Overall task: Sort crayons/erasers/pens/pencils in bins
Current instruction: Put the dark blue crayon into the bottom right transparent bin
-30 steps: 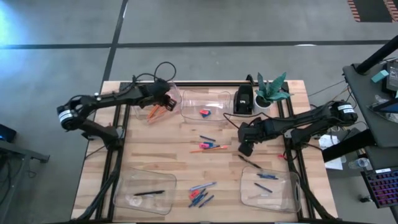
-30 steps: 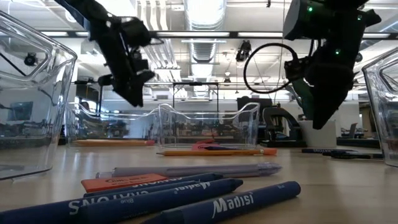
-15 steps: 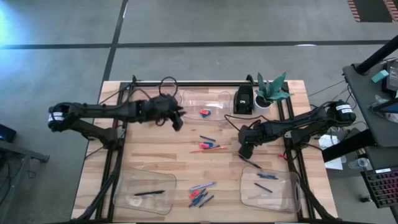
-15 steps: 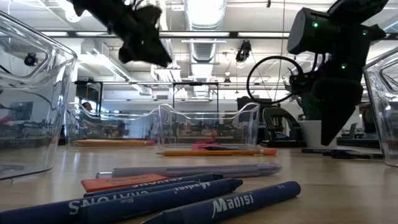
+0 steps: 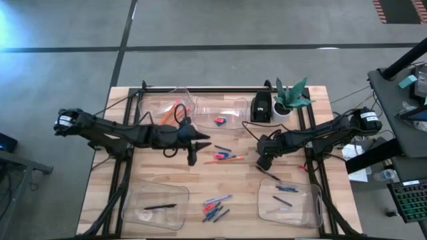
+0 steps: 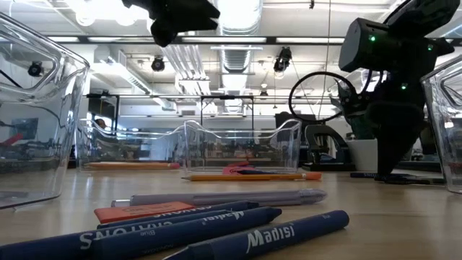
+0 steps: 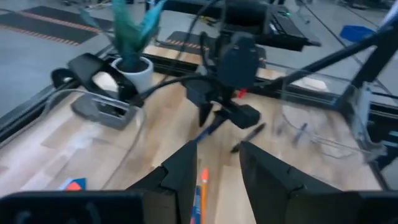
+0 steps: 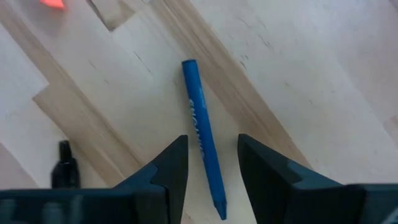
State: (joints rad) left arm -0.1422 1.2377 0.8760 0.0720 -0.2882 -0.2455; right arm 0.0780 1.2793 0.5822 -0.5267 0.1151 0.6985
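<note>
Wooden table (image 8: 298, 74), slim blue crayon (image 8: 203, 134)

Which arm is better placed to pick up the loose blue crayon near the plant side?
Right: the right gripper is open with the blue crayon between its fingers; the left gripper is mid-table.

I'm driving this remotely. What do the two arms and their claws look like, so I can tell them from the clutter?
Both arms are dark, slim and jointed. The left claw and right claw each end in two dark wedge-shaped fingers. A white band rings each arm's elbow, black cable loops beside the left arm, and green lights dot an arm in the low view.
</note>
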